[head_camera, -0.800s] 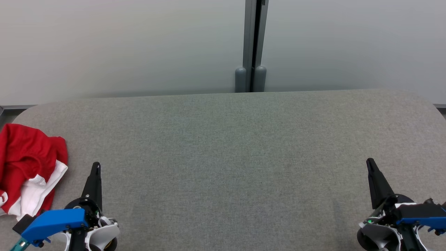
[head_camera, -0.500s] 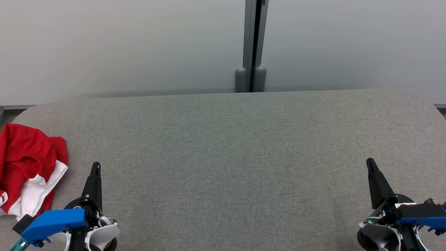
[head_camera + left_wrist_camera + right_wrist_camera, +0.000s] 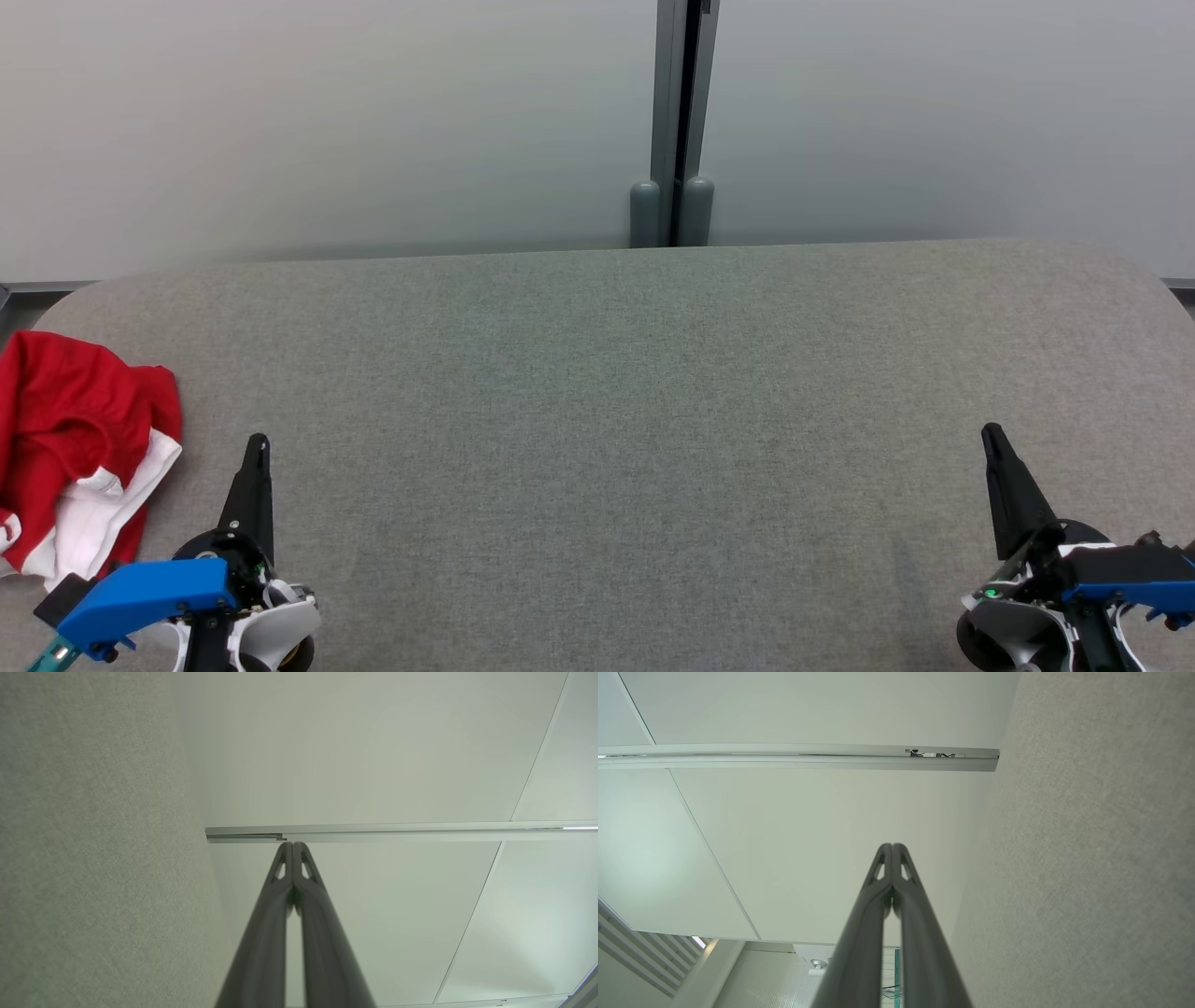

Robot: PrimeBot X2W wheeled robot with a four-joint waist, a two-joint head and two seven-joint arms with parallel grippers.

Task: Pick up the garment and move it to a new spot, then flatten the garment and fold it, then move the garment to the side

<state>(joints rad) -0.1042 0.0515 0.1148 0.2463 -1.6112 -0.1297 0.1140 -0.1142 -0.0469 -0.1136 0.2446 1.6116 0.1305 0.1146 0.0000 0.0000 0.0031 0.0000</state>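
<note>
A crumpled red and white garment (image 3: 75, 448) lies at the far left edge of the grey felt table (image 3: 607, 420) in the head view. My left gripper (image 3: 258, 441) rests at the lower left, just right of the garment and apart from it, its fingers pressed together. At the lower right my right gripper (image 3: 990, 433) is shut too, far from the garment. Each wrist view shows its own gripper, left (image 3: 293, 844) and right (image 3: 892, 845), with fingertips touching and nothing between them.
A pale wall (image 3: 327, 121) with a grey vertical post (image 3: 681, 121) stands behind the table's far edge. The table has rounded corners at left and right. The wrist views look along the table surface (image 3: 70, 858) toward the wall panels.
</note>
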